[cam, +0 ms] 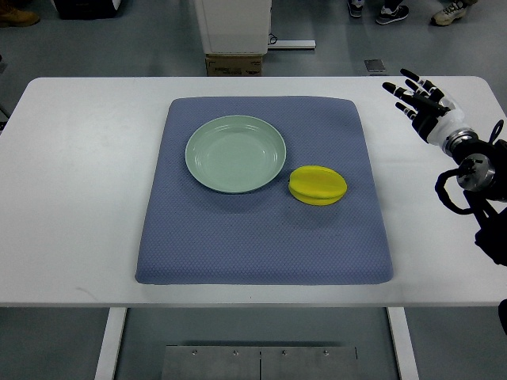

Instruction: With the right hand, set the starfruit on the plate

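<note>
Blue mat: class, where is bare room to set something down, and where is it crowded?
Free: the blue mat strip below the plate and starfruit, and the white table left of the mat. Crowded: where plate and starfruit nearly meet.

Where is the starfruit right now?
In the top view, the starfruit lies on the blue mat, just right of the green plate, not on it.
</note>
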Controlling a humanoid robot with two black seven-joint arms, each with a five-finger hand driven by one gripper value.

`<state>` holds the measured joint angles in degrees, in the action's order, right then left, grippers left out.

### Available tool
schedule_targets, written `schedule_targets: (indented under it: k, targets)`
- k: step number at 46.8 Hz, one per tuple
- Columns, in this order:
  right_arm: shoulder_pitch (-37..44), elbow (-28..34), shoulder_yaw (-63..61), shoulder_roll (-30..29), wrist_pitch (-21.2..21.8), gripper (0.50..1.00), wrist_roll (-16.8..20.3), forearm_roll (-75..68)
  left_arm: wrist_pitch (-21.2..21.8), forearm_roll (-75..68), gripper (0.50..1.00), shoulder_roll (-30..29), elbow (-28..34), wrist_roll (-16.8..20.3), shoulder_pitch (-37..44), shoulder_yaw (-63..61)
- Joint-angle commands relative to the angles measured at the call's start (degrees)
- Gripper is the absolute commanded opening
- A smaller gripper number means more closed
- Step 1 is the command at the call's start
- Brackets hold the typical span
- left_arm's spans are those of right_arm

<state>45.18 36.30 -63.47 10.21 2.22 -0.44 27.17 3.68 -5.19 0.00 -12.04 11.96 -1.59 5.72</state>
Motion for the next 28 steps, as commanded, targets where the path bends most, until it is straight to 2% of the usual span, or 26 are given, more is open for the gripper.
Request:
schedule_targets:
  k: [1,28]
  targets:
    - [0.08,0.00,0.01,0.43,0.06,1.000,0.00,-0.01,0.01,0.00,1.000,0.00,0.00,0.00,0.00,0.00]
    - [1.05,0.09,3.70,2.19,0.68,1.000,1.05,-0.01,0.01,0.00,1.000,0.00,0.00,0.00,0.00,0.00]
